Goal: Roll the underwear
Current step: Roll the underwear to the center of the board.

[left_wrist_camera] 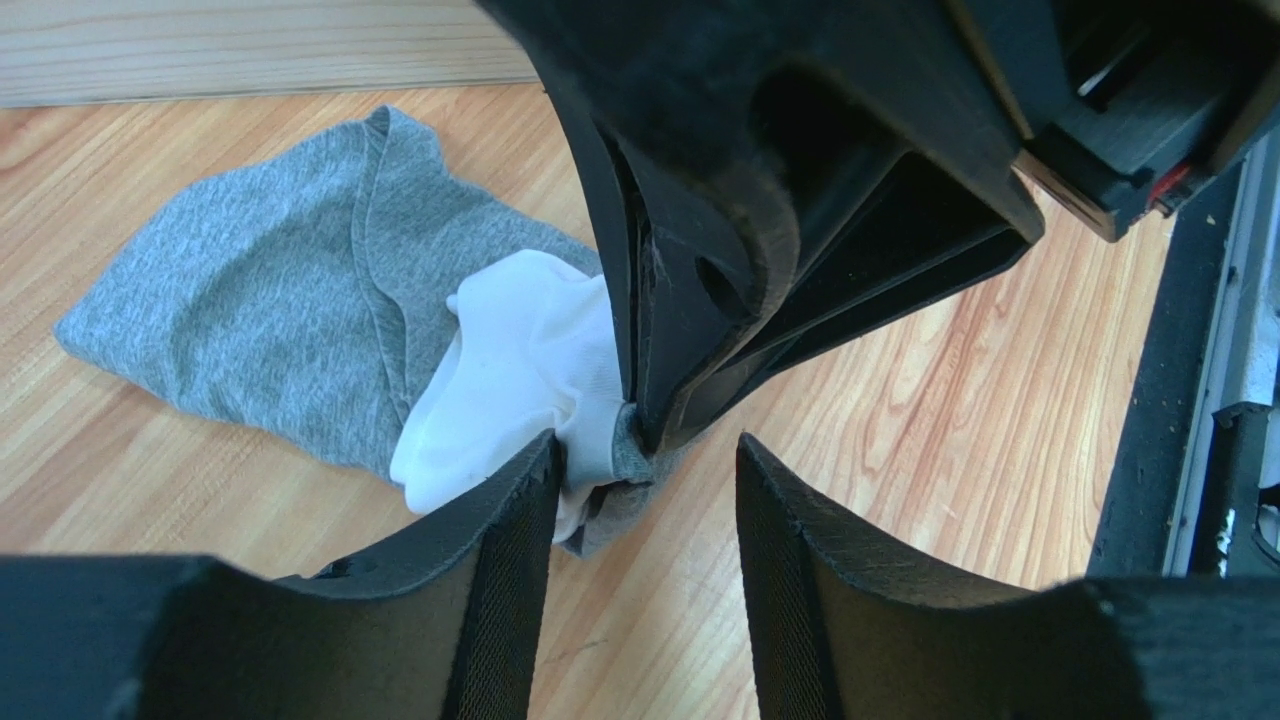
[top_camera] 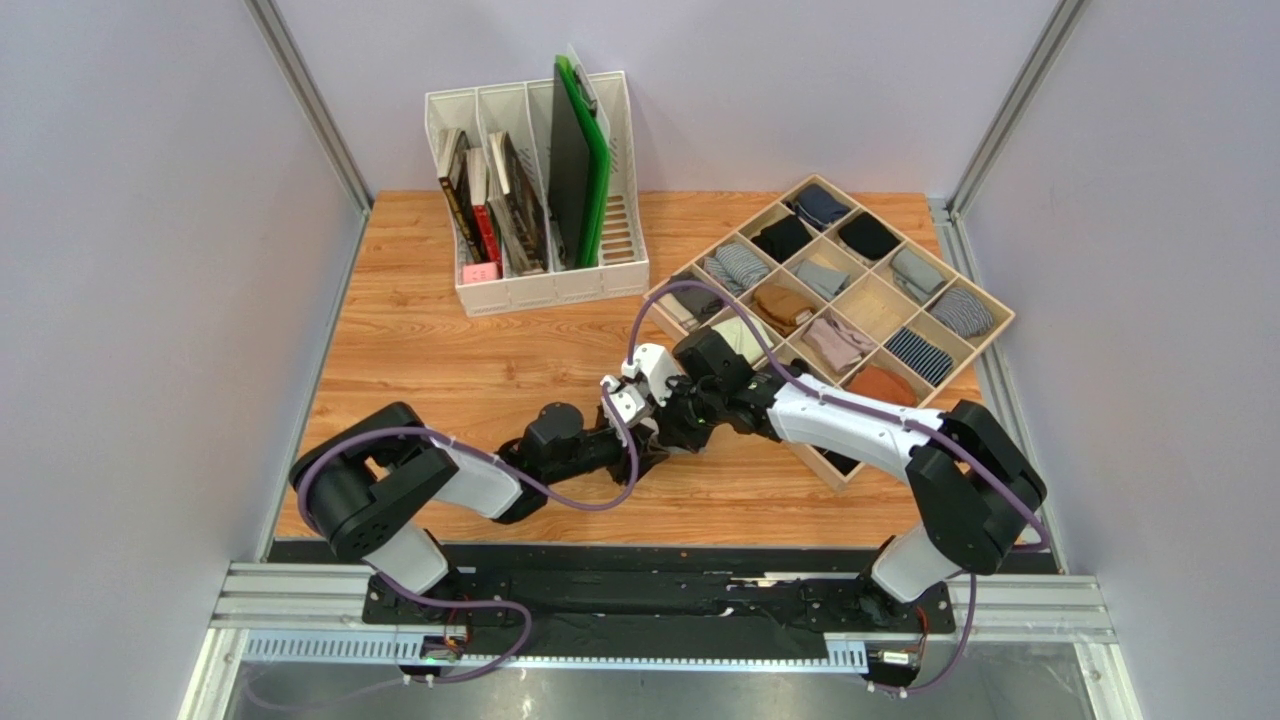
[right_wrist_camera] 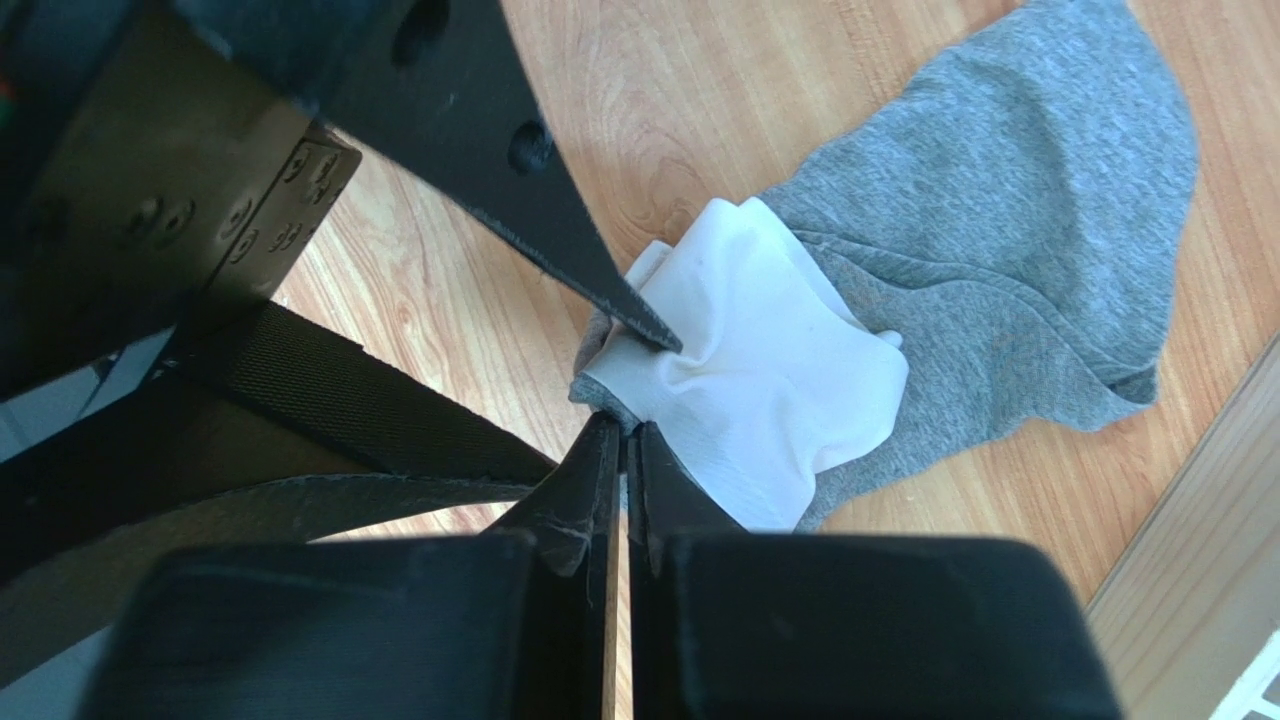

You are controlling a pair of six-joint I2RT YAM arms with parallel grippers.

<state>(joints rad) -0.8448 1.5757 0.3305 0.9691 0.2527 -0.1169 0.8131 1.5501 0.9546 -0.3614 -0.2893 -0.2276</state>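
The underwear (left_wrist_camera: 256, 300) lies crumpled on the wooden table, heather grey with its white waistband (left_wrist_camera: 519, 360) bunched at one end. It also shows in the right wrist view (right_wrist_camera: 992, 270). In the top view both grippers cover it. My right gripper (right_wrist_camera: 627, 435) is shut on a corner of the waistband (right_wrist_camera: 766, 360) and grey knit, close to the table. My left gripper (left_wrist_camera: 646, 446) is open, and its fingers straddle that pinched corner. One of its fingertips (left_wrist_camera: 534, 465) touches the white fabric. The two grippers meet at the table's middle, left (top_camera: 628, 438) and right (top_camera: 661, 405).
A white file organiser (top_camera: 601, 278) with books and a green board stands at the back left. A wooden compartment tray (top_camera: 984, 353) of small rolled bundles sits at the back right. Grey walls stand close on both sides.
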